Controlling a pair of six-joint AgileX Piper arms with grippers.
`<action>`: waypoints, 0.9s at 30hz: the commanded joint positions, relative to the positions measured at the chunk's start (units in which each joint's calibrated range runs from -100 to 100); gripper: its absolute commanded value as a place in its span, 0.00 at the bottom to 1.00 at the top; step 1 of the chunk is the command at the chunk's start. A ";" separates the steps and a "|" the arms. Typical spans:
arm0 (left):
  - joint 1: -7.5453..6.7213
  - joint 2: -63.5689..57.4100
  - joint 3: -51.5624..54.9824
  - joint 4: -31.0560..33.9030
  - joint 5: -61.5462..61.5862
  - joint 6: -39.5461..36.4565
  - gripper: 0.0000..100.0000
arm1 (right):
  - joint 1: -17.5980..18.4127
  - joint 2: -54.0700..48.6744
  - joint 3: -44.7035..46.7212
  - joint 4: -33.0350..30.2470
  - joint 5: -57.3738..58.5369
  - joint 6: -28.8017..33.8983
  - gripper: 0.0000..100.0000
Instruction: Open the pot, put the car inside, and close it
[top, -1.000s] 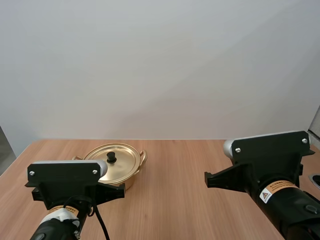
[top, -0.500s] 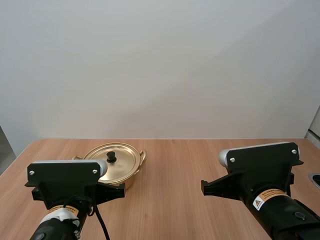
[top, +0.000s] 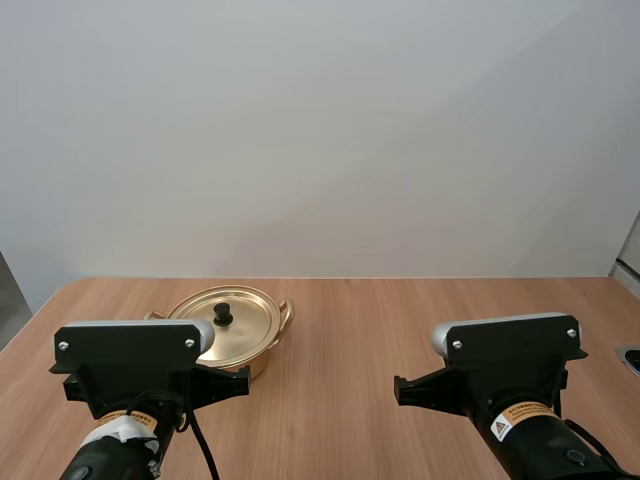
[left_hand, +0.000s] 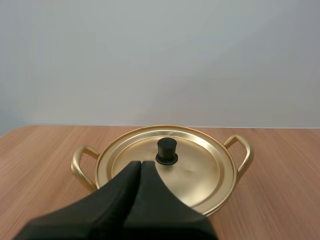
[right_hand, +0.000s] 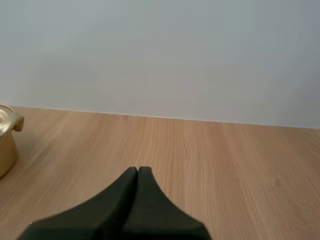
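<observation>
- My left jaws are closed, empty, pointing at the pot (right_hand: 5, 145) at 12 o'clock.
- Looks like thin metal, likely light, stiff, slippery; I'd lift the lid (left_hand: 200, 165) by its black knob (left_hand: 167, 150).
- My right jaws are closed, empty, over the desk (right_hand: 225, 165).

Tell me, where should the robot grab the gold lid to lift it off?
Probably by the black knob at the centre of the lid, coming straight down from above. It stands upright, while the rest is a smooth shallow dome. The left gripper, shut now, sits nearest.
</observation>
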 joint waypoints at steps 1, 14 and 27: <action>0.05 0.00 0.00 -0.01 0.10 -0.02 0.00 | 0.00 0.00 0.00 0.05 2.47 0.01 0.00; -0.33 0.00 0.00 0.02 0.10 -0.02 0.00 | 0.00 0.00 0.00 -0.07 3.10 0.01 0.00; -2.27 0.00 0.00 0.02 0.10 -0.02 0.00 | 0.00 0.00 0.00 0.03 3.07 0.01 0.00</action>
